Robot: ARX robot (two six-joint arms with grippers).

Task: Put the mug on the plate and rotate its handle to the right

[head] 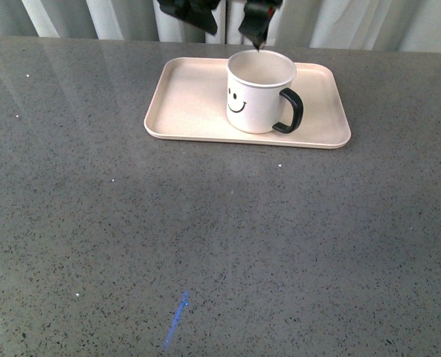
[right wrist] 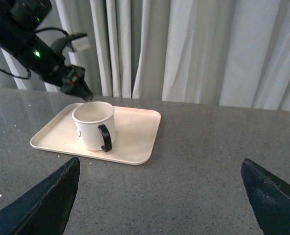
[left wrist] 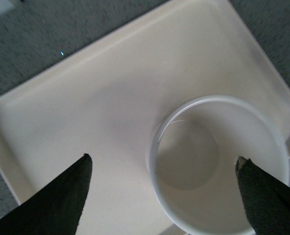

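- Mug [head: 253,97] on plate [head: 190,104], handle [head: 299,110] around 3 o'clock.
- Looks glossy and breakable, so I'd pinch the rim.
- Left gripper [left wrist: 163,157] hangs spread over it; right gripper [right wrist: 159,160] spread, empty.

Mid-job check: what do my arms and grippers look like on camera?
The left arm is black, with loose black cables, a green light, a white tag and a red patch near the left gripper. It and the right gripper have dark, tapered, wedge-shaped jaws.
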